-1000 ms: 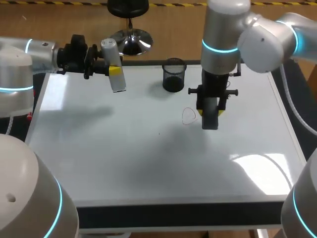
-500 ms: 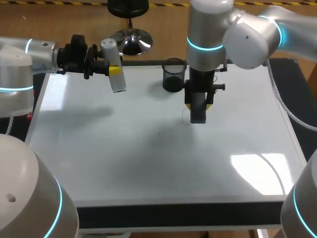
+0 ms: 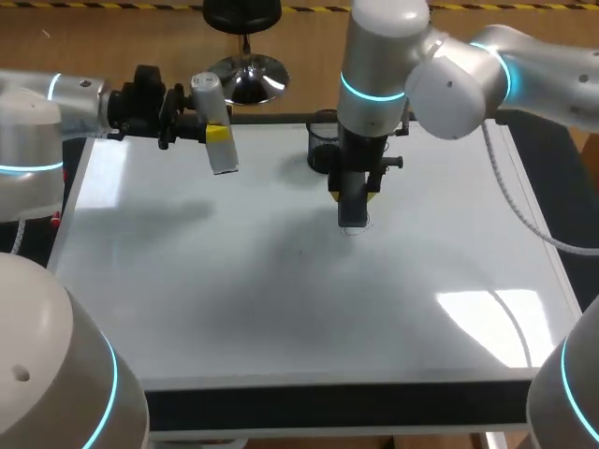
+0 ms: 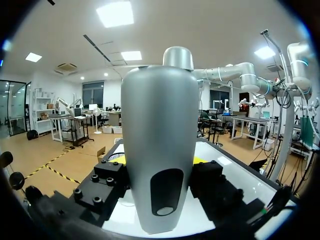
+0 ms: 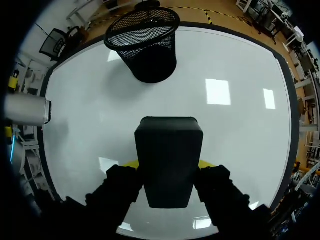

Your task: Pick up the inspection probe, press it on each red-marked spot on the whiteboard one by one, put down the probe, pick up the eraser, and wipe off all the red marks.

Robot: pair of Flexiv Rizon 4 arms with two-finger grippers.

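Glossy whiteboard [image 3: 187,281] as the work surface, black mesh cup [image 5: 145,50] upright near its far edge

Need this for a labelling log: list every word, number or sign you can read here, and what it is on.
None can be read. The probe has a small printed mark on its top end, too small to make out; the eraser, the mesh cup and the whiteboard show no print, label or number in any view.
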